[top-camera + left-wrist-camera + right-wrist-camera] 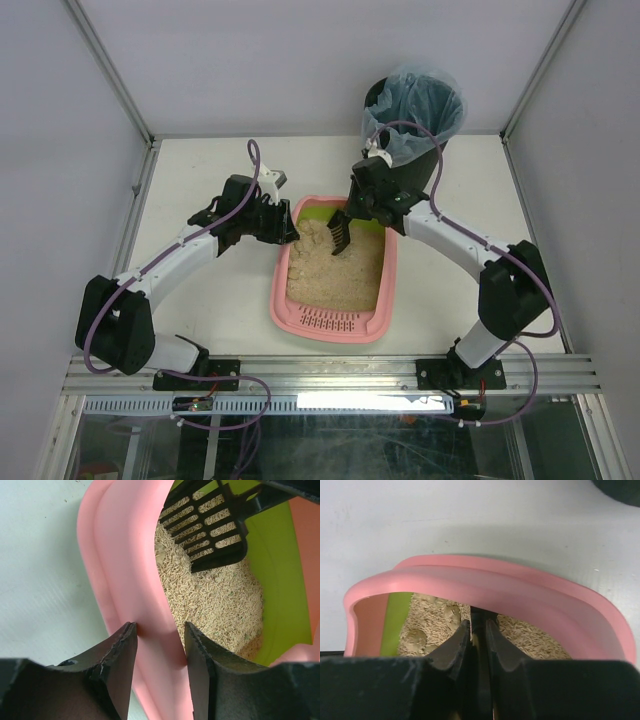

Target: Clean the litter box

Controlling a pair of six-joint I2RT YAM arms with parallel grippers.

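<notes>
You hold the litter box [330, 322], prob. stiff but litter-heavy, by its side rim w/ left end effector [159, 626]; right end effector [477, 622] clamps scoop [220, 557]

Litter box [335, 320] centred on the counter [430, 300], bin [422, 168] behind it at far right; scoop [340, 232] in the litter [335, 270] at its far end.

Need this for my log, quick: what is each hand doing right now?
Left hand: closed on the litter box wall.
Right hand: closed on the black slotted scoop.
</notes>
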